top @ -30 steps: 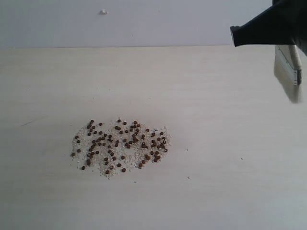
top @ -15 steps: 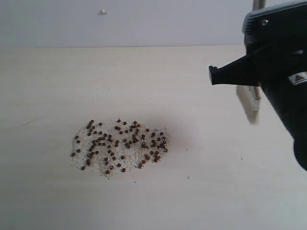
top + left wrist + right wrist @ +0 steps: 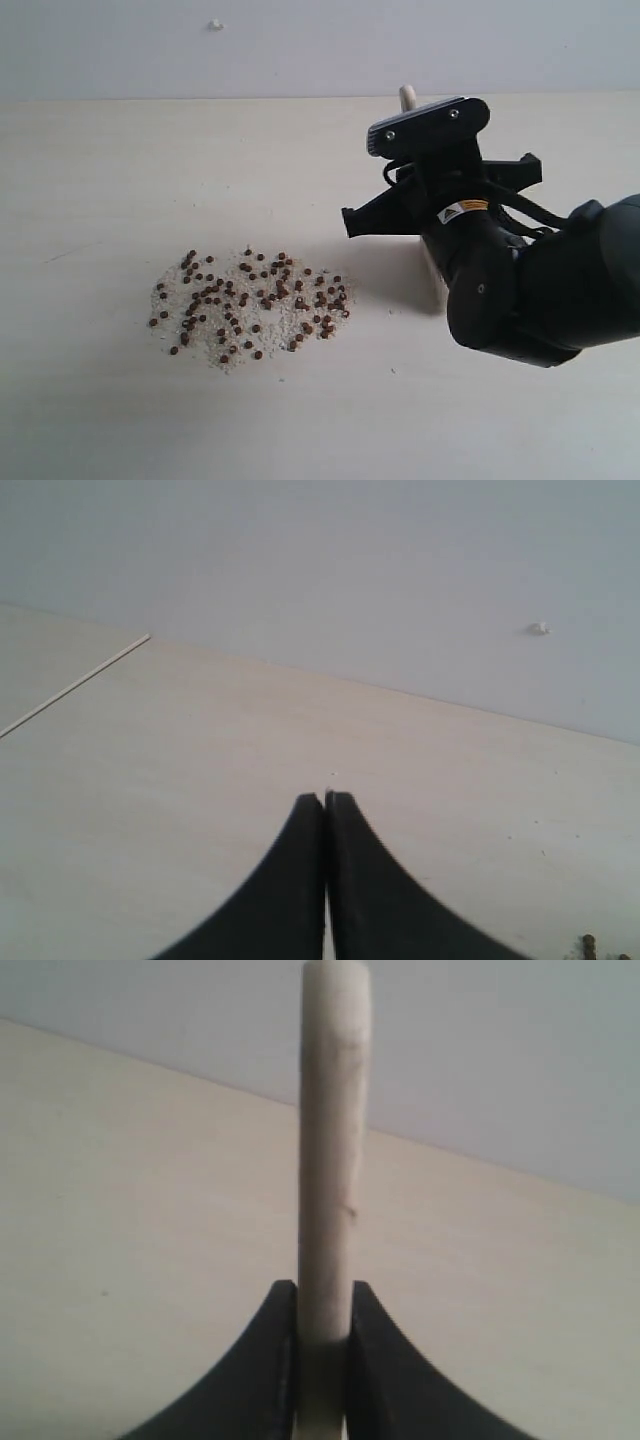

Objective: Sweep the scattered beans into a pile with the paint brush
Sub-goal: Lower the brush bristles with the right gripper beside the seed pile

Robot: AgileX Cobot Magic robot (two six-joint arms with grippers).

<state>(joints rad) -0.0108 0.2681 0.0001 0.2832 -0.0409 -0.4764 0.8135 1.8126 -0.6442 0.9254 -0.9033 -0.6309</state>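
While no sweeping shows in the layout, the beans [image 3: 250, 305] lie in a loose, wide patch on the table [image 3: 120, 160], mingled with pale crumbs [image 3: 300, 325] and not drawn into a heap, so I judge the task to be at its start: brush in hand, the whole gathering left to do. Right pincer [image 3: 326, 1300]: clenched on the paint brush [image 3: 332, 1160], the jaws pressing the wooden handle from both sides, with the handle running straight out past the fingertips. In the exterior view the handle's end sticks up behind the pincer's body, and a pale strip below the pincer looks like the bristle end; whether it touches the table cannot be told, as the arm covers it. The bean patch sits beside this pincer, on the side toward the other arm, near but clearly apart, with bare table between. Pose: the right arm reaches in low over the table, wrist turned so the brush stands roughly upright, bristle end down. Left pincer [image 3: 325, 802]: clenched on nothing, jaws meeting, held well up over bare table; a few beans show just off to one side of it.
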